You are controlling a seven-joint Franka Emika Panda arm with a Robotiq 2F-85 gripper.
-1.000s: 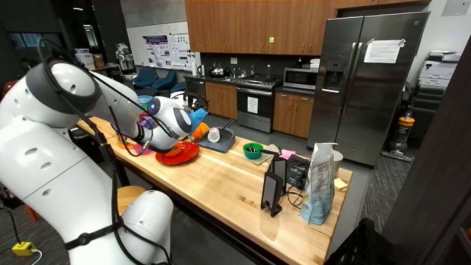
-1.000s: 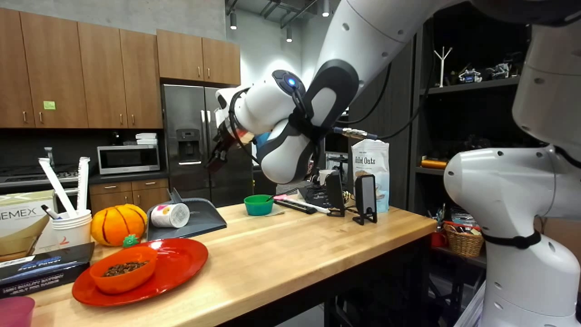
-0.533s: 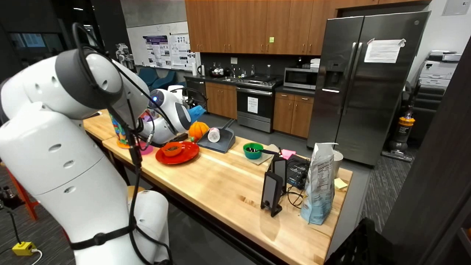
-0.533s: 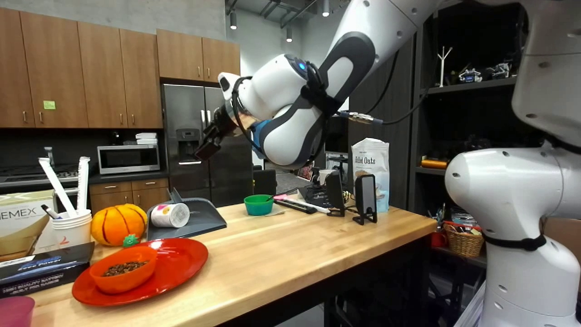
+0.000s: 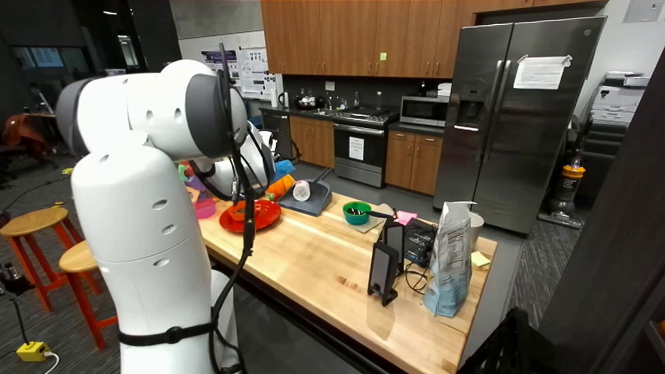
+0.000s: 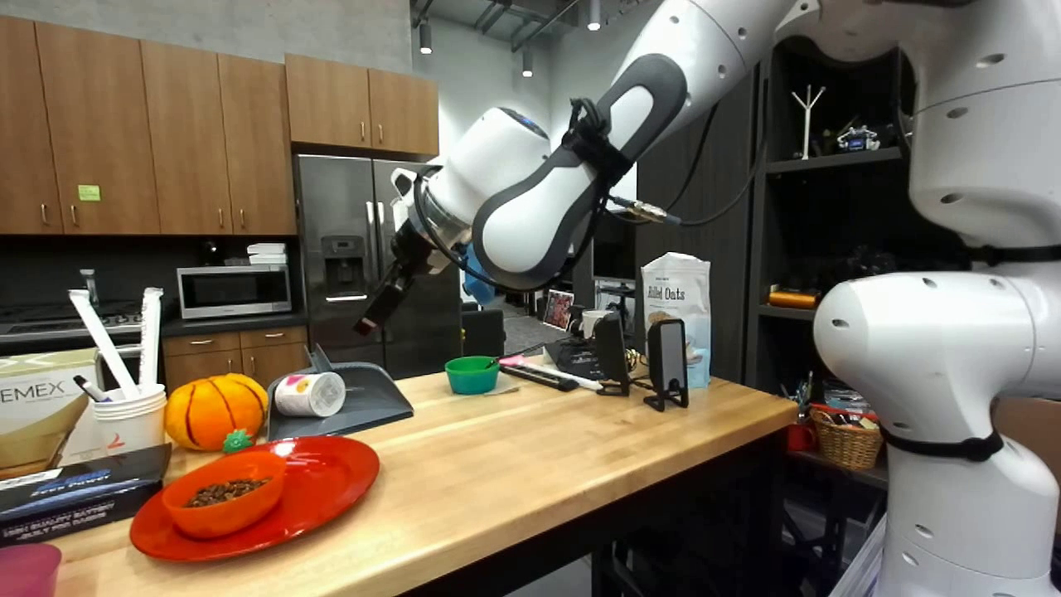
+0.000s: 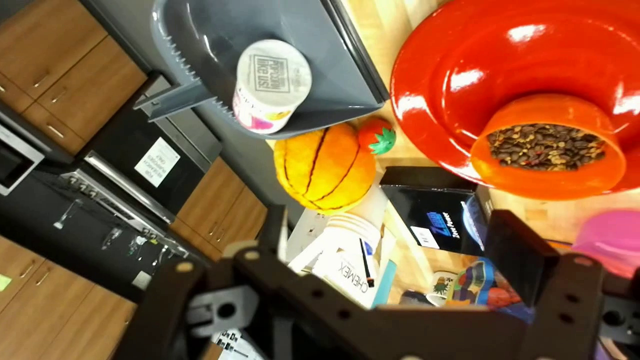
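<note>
My gripper [image 7: 395,237] is open with nothing between its fingers. In an exterior view the gripper [image 6: 365,325] hangs in the air, pointing down and well above the table. In the wrist view, a plush pumpkin [image 7: 325,170], white stacked cups [image 7: 355,227] and a black box [image 7: 435,210] show beyond the fingers. A grey dustpan [image 7: 330,55] holds a white tub [image 7: 275,75] lying on its side. A red plate [image 7: 480,50] bears an orange bowl [image 7: 550,182] of brown bits. In an exterior view the arm mostly hides the gripper.
A green bowl [image 6: 472,377] with a dark utensil, black speakers [image 6: 667,361] and an oats bag [image 6: 696,290] stand along the wooden table [image 6: 497,464]. A Chemex box [image 6: 46,390] and a pink cup [image 6: 29,568] are at the other end. Wooden stools [image 5: 34,221] stand beside it.
The arm has swung its elbow across. The gripper first rose slightly, then dipped, and now points more steeply down. The table objects have not moved.
</note>
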